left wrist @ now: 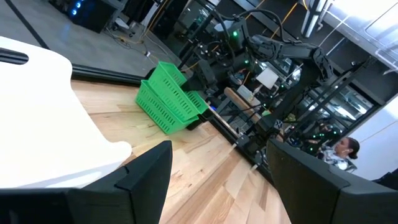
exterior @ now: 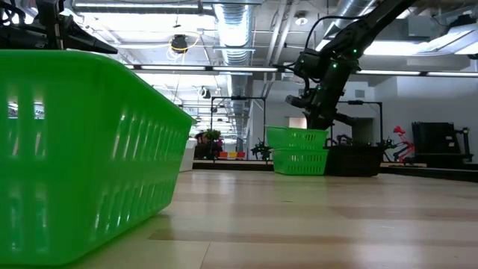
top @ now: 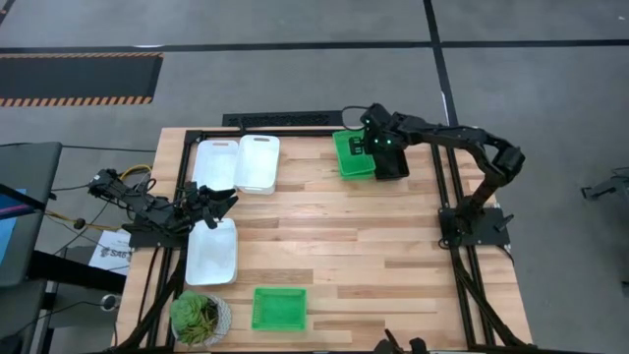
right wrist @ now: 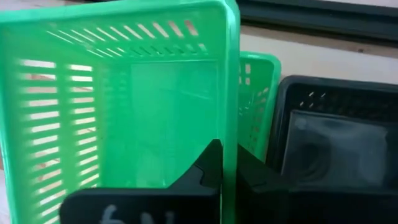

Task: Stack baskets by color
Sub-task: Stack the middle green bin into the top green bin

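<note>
The left gripper (top: 224,200) is hovering with fingers apart over the white baskets (top: 236,163), well left of the green stack (top: 354,154). The right gripper (top: 371,146) is pinching the top green basket's rim (right wrist: 230,93), the black basket (right wrist: 336,137) touching beside. No writing is legible.

My high camera looks straight down on the whole table (top: 334,236). My low camera sits at tabletop height, almost against the near green basket (exterior: 82,149), facing level across the boards toward the stacked green baskets (exterior: 299,151) at the far edge. My left wrist camera looks across the table at that same stack (left wrist: 169,99) from well away. My right wrist camera sits right over the stack's upper basket (right wrist: 124,93), filling its frame. All four views share that stack.
</note>
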